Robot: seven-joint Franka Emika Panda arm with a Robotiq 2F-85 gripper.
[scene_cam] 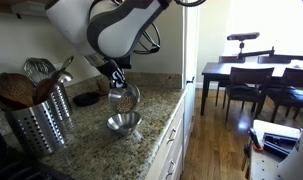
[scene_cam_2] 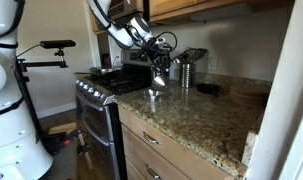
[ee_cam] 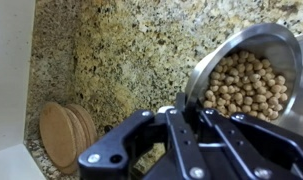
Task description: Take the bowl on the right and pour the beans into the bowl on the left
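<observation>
We see the gripper (ee_cam: 183,112) clamped on the rim of a steel bowl (ee_cam: 253,45). In the wrist view its black fingers close on the bowl's near edge. The steel bowl is held in the air, clear of the counter, and is heaped with chickpeas (ee_cam: 246,85). It sits tilted in that view, with its mouth turned toward the camera.

In an exterior view the gripper (scene_cam: 116,80) hangs from the white arm (scene_cam: 121,25) with the steel bowl (scene_cam: 122,98) under it. Directly below, and apart from it, a second bowl (scene_cam: 124,123) stands on the granite countertop (scene_cam: 101,150). We can see that nothing is in it. From the opposite side, in an exterior view, we find the same stack: the gripper (scene_cam_2: 151,62), the steel bowl (scene_cam_2: 159,76) and the second bowl (scene_cam_2: 153,95).

Further out on the counter, a perforated metal utensil holder (scene_cam: 41,128) holds wooden spoons (scene_cam: 16,88). A stove (scene_cam_2: 96,100) stands beside the counter, and a dark dining table (scene_cam: 251,72) sits well apart in the room beyond.
</observation>
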